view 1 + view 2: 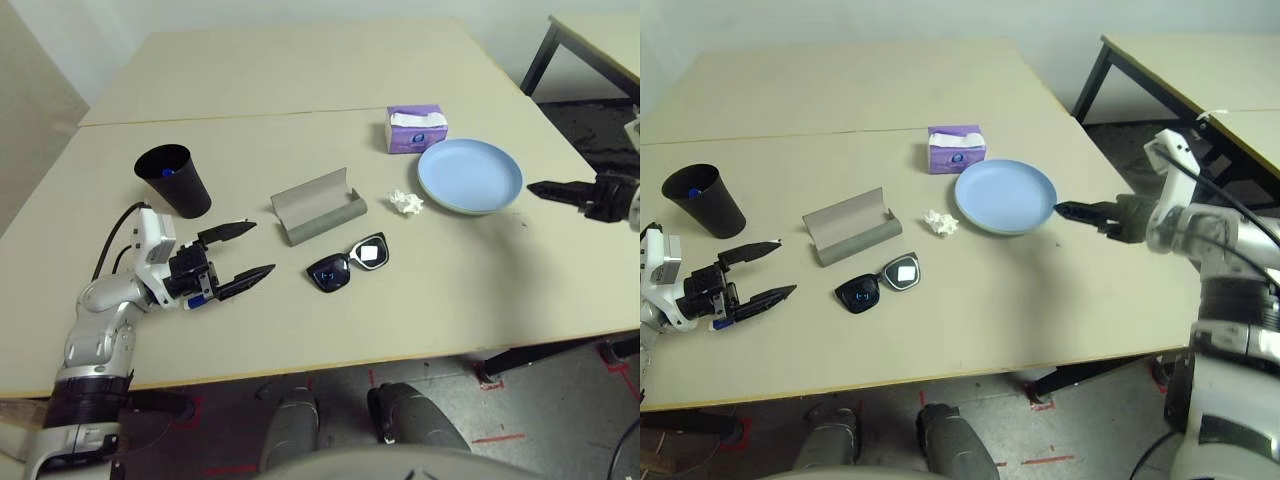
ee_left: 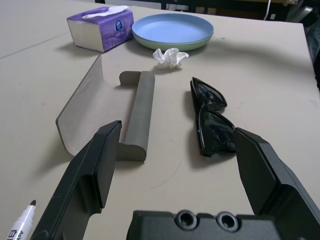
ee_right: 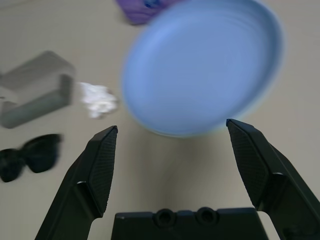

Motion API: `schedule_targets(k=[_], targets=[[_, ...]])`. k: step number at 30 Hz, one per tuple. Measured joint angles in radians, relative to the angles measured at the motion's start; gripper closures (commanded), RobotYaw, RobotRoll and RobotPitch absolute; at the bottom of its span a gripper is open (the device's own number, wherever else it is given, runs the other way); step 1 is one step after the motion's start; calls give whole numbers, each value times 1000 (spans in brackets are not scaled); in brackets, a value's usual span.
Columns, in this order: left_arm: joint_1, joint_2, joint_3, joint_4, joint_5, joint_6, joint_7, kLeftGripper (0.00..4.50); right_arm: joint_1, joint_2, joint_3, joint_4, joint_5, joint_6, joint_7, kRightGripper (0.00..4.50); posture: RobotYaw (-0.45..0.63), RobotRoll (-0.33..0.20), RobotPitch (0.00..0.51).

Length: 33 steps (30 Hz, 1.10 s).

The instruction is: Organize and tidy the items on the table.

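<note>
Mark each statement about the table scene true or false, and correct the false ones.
1. The sunglasses lie inside the case. False: they lie on the table beside the open case.
2. The tissue sits between the case and the blue plate. True.
3. The left gripper holds the cup. False: it is open and empty.
4. The right gripper is open near the plate's edge. True.
5. Something blue sits in the cup. True.

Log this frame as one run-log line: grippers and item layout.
left gripper: open, empty, facing grey glasses case | right gripper: open, empty, beside blue plate | black blue-lensed sunglasses: on table
</note>
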<state>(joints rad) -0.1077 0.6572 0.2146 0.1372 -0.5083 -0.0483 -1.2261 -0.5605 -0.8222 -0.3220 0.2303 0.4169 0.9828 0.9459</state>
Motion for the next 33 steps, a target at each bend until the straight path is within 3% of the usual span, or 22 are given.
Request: schedule_targets(k=[16,26,33], targets=[[16,10,9,-13,-2,7,14,0,335,159,-121,-282,159,-223,-60,61,-60,0,117],[16,12,9,-33,-3,33,28,0,504,273,-126,-353,157,-503,-88,61,-66,0,116],[19,29,9,-68,-5,60,40,0,567,293,-124,-342,143,-665,-79,61,-55,0,119]])
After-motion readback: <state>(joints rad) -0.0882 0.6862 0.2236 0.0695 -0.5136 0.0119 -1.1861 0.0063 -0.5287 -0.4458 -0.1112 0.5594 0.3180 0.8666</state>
